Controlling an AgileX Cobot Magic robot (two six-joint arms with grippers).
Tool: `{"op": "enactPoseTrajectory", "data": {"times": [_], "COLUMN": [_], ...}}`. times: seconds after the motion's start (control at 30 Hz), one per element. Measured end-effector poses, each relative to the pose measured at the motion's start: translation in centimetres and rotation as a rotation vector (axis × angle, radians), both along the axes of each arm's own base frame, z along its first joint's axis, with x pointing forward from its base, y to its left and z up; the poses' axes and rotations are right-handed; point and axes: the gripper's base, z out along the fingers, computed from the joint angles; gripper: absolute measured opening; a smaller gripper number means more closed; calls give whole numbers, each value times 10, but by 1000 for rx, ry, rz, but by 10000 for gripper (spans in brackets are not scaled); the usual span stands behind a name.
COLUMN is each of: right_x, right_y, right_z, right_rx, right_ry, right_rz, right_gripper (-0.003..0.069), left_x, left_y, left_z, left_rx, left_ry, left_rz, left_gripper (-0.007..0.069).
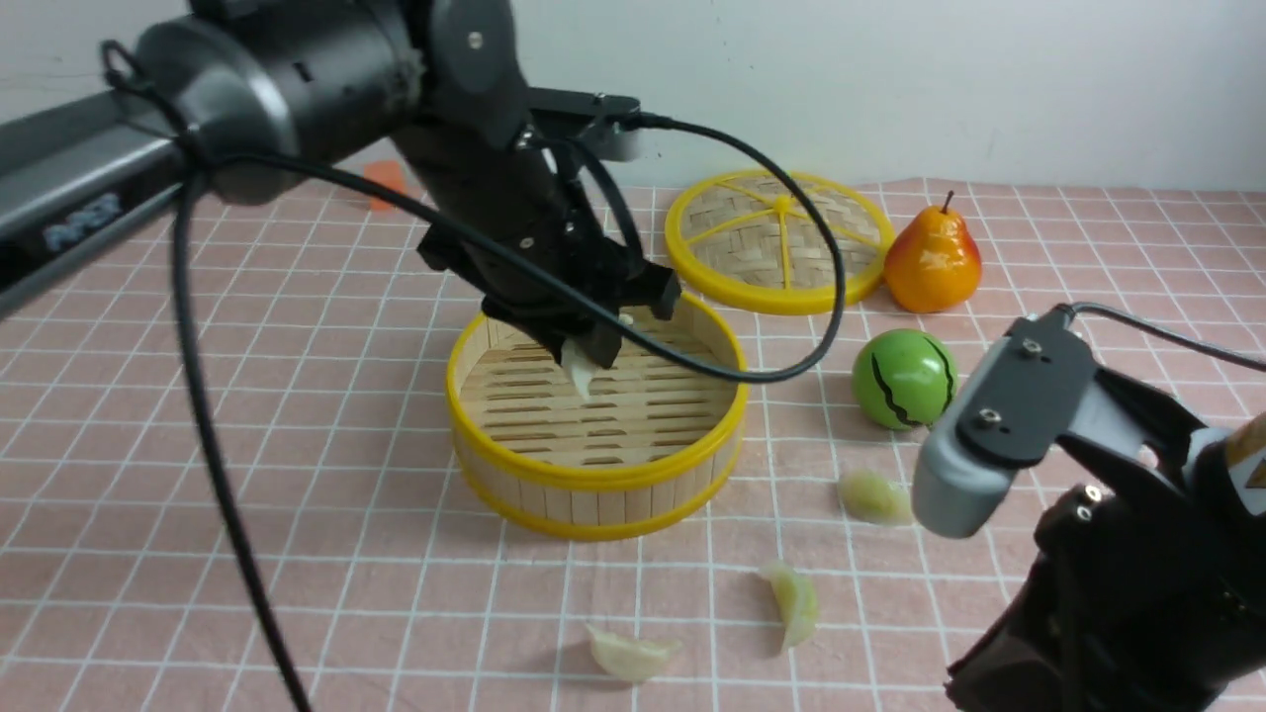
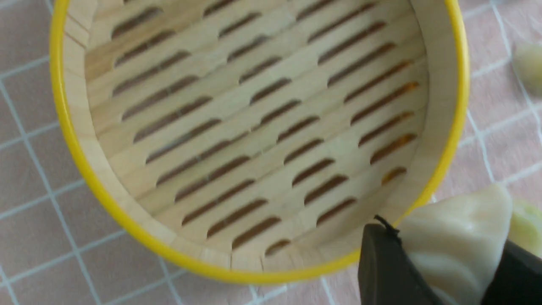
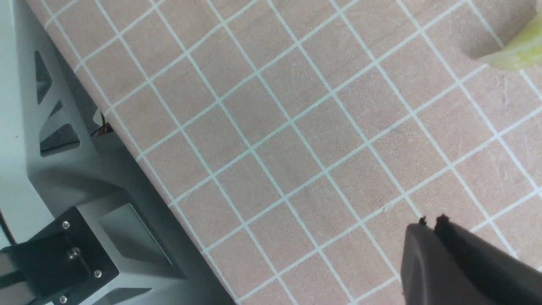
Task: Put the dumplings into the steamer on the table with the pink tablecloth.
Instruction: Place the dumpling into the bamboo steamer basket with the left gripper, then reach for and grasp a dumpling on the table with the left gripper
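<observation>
My left gripper (image 1: 586, 358) hangs just over the steamer (image 1: 593, 477), shut on a pale cream dumpling (image 1: 582, 376) whose tip points down at the slatted floor. In the left wrist view, that dumpling (image 2: 461, 237) is pinched between the dark fingers (image 2: 381, 262), close to the steamer's yellow rim (image 2: 76, 140). The steamer's floor is bare. Three more dumplings lie on the pink tablecloth (image 1: 326, 554): one (image 1: 875, 497) by the right arm, one (image 1: 796, 601) nearer the front, one (image 1: 633, 655) at the front edge. My right gripper (image 3: 430, 220) is shut and empty above bare cloth, with a dumpling (image 3: 516, 53) some way off.
A flat woven lid (image 1: 692, 267) with a yellow rim lies behind the steamer. A pear (image 1: 933, 259) and a green striped ball (image 1: 902, 379) sit to its right. The right arm (image 1: 1118, 554) fills the lower right corner. The table's edge (image 3: 139, 156) shows in the right wrist view.
</observation>
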Motion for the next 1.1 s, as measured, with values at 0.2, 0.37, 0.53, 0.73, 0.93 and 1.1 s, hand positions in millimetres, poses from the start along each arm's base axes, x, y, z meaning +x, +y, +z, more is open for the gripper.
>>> {"op": "enactPoseTrajectory", "data": {"times": [0.2, 0.37, 0.53, 0.73, 0.93, 1.1], "right_x": [-10, -14, -17, -17, -16, -13], "right_y": [-6, -7, -9, -9, -10, -15], "right_z": [7, 7, 9, 9, 8, 7], "right_rx": [8, 8, 6, 6, -6, -60], "right_ry": [15, 59, 64, 64, 52, 9], "right_rz": [-6, -28, -27, -27, -29, -40], "right_gripper": [32, 32, 36, 43, 49, 54], "left_x": [50, 75, 84, 85, 72, 24], "left_y": [-25, -37, -39, -32, -14, -6], "left_z": [-37, -74, -95, -97, -33, 49], "left_rx": [10, 8, 20, 34, 0, -40], "left_ry": [14, 18, 9, 36, -13, -119], "left_rz": [86, 141, 168, 184, 151, -53], "left_gripper": [200, 200, 200, 339, 441, 444]}}
